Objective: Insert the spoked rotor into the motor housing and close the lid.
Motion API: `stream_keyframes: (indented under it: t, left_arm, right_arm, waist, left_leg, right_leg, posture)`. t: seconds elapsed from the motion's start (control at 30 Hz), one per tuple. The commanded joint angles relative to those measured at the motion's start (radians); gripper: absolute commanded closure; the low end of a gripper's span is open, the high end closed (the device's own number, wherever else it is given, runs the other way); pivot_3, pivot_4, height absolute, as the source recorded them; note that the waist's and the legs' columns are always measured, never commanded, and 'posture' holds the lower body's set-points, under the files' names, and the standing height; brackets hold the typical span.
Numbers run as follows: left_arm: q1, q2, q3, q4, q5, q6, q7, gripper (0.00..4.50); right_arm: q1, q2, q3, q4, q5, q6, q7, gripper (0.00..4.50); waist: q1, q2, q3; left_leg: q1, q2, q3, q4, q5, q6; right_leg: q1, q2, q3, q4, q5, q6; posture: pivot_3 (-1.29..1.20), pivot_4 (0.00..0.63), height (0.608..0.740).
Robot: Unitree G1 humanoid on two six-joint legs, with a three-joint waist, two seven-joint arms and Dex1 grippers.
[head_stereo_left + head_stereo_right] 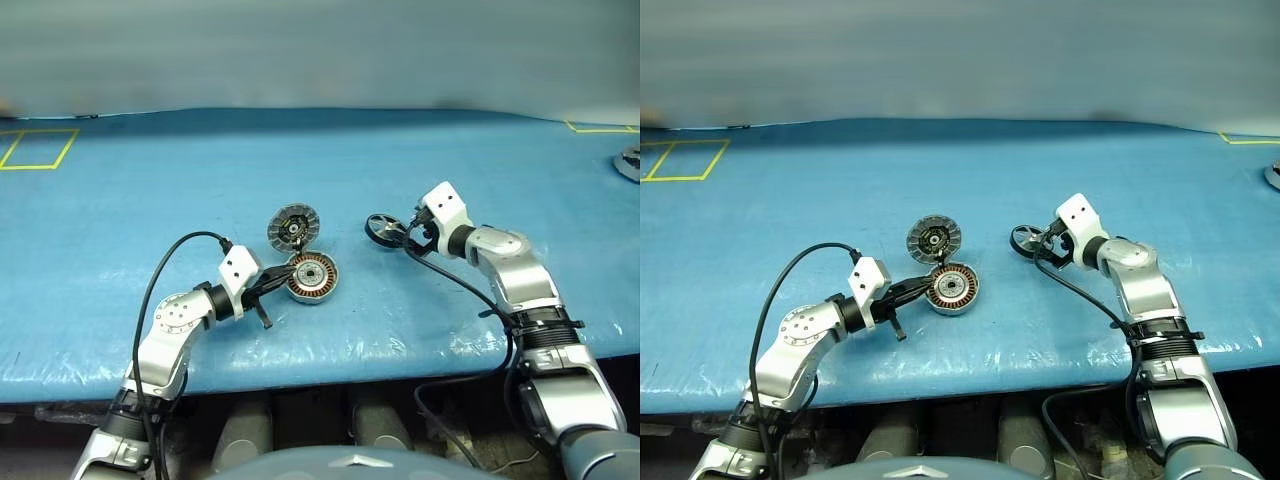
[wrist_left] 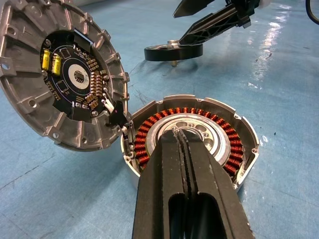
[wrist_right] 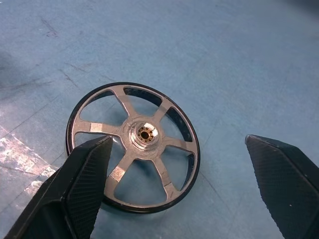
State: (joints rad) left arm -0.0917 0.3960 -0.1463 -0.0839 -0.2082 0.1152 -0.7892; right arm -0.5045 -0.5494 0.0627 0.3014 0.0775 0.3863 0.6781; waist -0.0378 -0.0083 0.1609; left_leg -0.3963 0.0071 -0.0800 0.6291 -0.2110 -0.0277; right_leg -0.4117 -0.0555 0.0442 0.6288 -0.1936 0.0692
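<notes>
While the left gripper (image 2: 183, 144) is squeezed shut with its tip over the round silver motor housing with copper windings (image 1: 312, 277), its round lid (image 1: 293, 228) stands open. Beside the housing lies the small black spoked rotor (image 3: 133, 146) on the blue table (image 1: 150, 190), with the right gripper (image 3: 184, 169) spread wide just above it, holding nothing.

A robotics lab or test workshop: a wide bench (image 1: 300, 150) under a blue plastic sheet, yellow tape rectangles (image 1: 38, 148) marked at its upper left, and an opened motor housing (image 1: 312, 277) at centre.
</notes>
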Motion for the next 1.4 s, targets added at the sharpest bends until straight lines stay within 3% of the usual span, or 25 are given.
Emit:
stream_keyframes:
  t: [0.03,0.8,1.17,1.4]
  left_arm:
    - [-0.025,-0.011,0.000,-0.022,-0.009,-0.024,0.000,4.47]
    - [-0.026,-0.012,-0.002,0.002,0.033,-0.028,0.044,4.47]
    - [-0.012,-0.013,-0.006,0.005,0.048,-0.031,0.054,4.47]
    - [-0.022,-0.016,-0.011,0.017,0.053,-0.035,0.052,4.47]
  right_arm:
    - [0.007,0.002,-0.002,-0.062,0.006,0.008,0.011,0.00]
    - [0.082,0.025,0.025,-0.143,-0.024,0.026,-0.015,0.00]
    - [0.119,0.030,0.022,-0.229,-0.083,0.040,-0.123,0.00]
    - [0.116,0.018,0.032,-0.283,-0.104,0.051,-0.120,0.00]
  waist:
    - [0.000,0.000,0.000]
    - [0.000,0.000,0.000]
    - [0.000,0.000,0.000]
    - [0.000,0.000,0.000]
  left_leg:
    - [0.000,0.000,0.000,0.000,0.000,0.000]
    - [0.000,0.000,0.001,0.000,0.000,0.000]
    - [0.000,0.000,0.001,-0.001,0.000,0.000]
    - [0.000,0.000,0.001,0.000,0.000,0.000]
  right_leg:
    - [0.000,0.000,0.000,0.000,0.000,0.000]
    - [-0.001,0.000,0.001,0.000,0.000,0.000]
    - [-0.001,0.000,0.001,0.000,0.000,0.000]
    - [-0.001,0.000,0.001,0.000,0.000,0.000]
  posture:
    - [0.00,0.150,0.740]
    - [0.00,0.150,0.740]
    - [0.00,0.150,0.740]
    - [0.00,0.150,0.740]
